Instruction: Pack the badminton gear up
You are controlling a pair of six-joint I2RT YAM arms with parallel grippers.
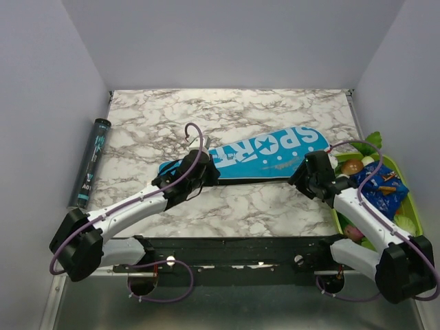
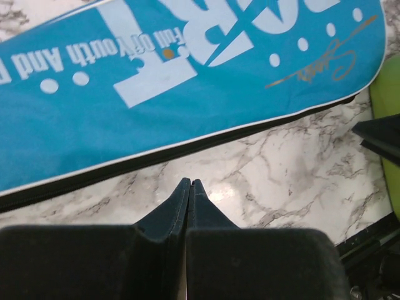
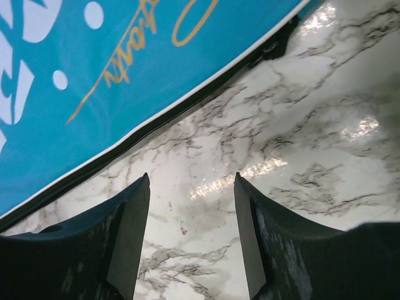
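Bag [image 1: 268,155] flat on marble tbl [image 1: 275,206].

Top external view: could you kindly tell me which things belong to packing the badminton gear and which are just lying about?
For the job:
cyan SPORT bag

Lying about:
green tray
toy vegetables
blue packet
black tube

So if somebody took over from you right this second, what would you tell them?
Left hand: shut, empty, beside the bag at its black edge.
Right hand: open, empty, over the table near the bag's wide end.
Bag: flat across the middle of the table.
Rackets: none in sight; cannot tell if they are inside.
Left to do: confirm that, and that the bag is closed.
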